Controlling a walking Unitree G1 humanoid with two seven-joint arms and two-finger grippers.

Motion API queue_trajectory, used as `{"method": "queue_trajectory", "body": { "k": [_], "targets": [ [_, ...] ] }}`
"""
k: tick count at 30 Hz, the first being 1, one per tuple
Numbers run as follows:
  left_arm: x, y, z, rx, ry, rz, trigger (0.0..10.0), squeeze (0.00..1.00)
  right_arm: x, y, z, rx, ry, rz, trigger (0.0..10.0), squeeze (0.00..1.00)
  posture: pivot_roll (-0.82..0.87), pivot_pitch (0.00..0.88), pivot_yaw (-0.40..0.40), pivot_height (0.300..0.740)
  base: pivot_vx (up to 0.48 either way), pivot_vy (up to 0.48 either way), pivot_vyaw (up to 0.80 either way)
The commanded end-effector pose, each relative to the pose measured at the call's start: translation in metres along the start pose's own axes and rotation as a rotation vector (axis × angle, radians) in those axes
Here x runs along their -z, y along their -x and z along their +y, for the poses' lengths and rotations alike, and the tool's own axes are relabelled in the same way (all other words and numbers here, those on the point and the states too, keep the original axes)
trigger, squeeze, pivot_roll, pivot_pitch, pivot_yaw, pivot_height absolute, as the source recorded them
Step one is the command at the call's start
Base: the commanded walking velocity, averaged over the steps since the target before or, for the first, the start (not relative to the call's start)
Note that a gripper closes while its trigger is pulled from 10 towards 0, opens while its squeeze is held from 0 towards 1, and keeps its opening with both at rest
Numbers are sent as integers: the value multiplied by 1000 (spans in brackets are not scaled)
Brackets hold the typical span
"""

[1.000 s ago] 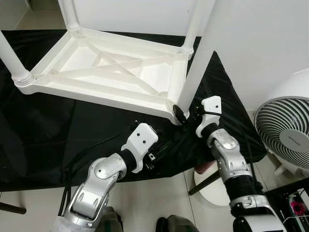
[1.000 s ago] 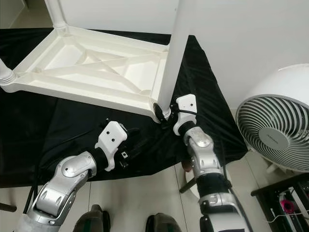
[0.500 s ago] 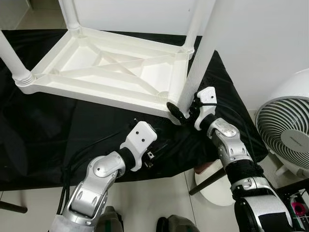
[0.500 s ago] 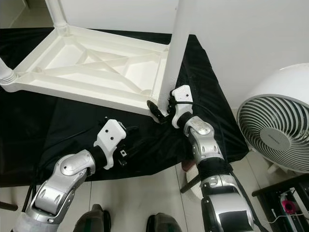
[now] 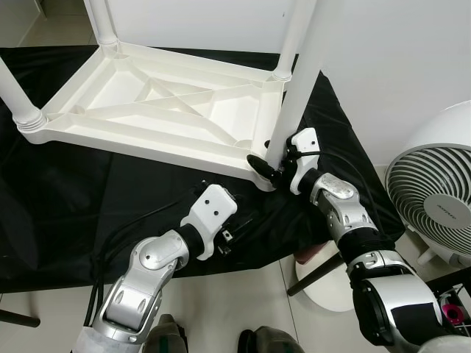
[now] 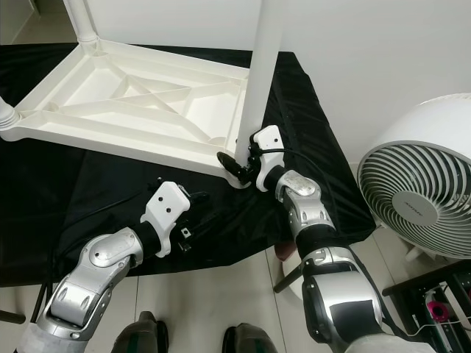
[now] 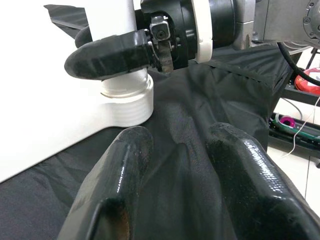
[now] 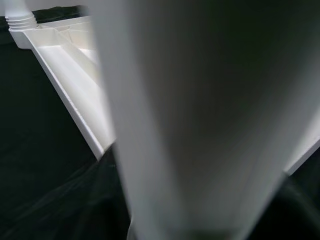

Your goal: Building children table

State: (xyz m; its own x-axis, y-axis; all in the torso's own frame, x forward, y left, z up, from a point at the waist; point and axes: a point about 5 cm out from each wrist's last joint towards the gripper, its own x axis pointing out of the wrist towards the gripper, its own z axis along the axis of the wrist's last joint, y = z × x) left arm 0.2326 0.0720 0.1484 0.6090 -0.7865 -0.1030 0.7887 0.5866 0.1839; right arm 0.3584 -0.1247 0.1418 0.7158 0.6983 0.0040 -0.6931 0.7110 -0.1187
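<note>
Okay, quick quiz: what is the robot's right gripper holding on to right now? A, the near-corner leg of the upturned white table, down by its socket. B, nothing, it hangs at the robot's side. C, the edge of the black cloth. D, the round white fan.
A: the right gripper has its black fingers wrapped around the base of the white table leg, just above the ribbed socket of the upturned table.

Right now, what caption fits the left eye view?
Right end effector grips the white leg at the upturned table.

Upturned table (image 5: 169,110) lies on cloth (image 5: 88,213), fan (image 5: 434,206) at right.
</note>
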Motion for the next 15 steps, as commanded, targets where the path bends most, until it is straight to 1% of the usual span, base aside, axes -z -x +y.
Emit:
{"method": "queue_trajectory", "body": {
  "k": [1, 7, 8, 9, 11, 12, 14, 15],
  "targets": [
    [-1, 1, 0, -35, 4, 4, 10000, 0, 6, -1, 4, -35, -14, 15, 0, 0, 76, 55, -49, 740, 0, 0, 0],
    [-1, -1, 0, -33, 6, 3, 10000, 0, 6, 3, 0, -3, -19, 1, 0, 0, 70, 57, -48, 740, 0, 0, 0],
    [-1, -1, 0, -31, 8, 1, 10000, 0, 6, 7, -4, 35, -17, -6, 0, 0, 66, 59, -48, 740, 0, 0, 0],
    [-1, -1, 0, -31, 8, 1, 10000, 0, 6, 7, -4, 35, -17, -6, 0, 0, 66, 59, -48, 740, 0, 0, 0],
    [0, -1, -1, -28, 11, 2, 10000, 0, 9, 11, -11, 148, 5, 31, 0, 0, 60, 62, -50, 740, 0, 0, 0],
    [0, -1, -1, -28, 11, 2, 10000, 0, 9, 11, -11, 148, 5, 31, 0, 0, 60, 62, -50, 740, 0, 0, 0],
    [0, -2, -1, -27, 12, 3, 10000, 0, 12, 14, -15, 213, 8, 50, 0, 0, 58, 63, -50, 740, 0, 0, 0],
    [0, -2, -2, -26, 13, 2, 10000, 0, 12, 16, -14, 237, 11, 47, 0, 0, 54, 65, -51, 740, 0, 0, 0]
  ]
}}
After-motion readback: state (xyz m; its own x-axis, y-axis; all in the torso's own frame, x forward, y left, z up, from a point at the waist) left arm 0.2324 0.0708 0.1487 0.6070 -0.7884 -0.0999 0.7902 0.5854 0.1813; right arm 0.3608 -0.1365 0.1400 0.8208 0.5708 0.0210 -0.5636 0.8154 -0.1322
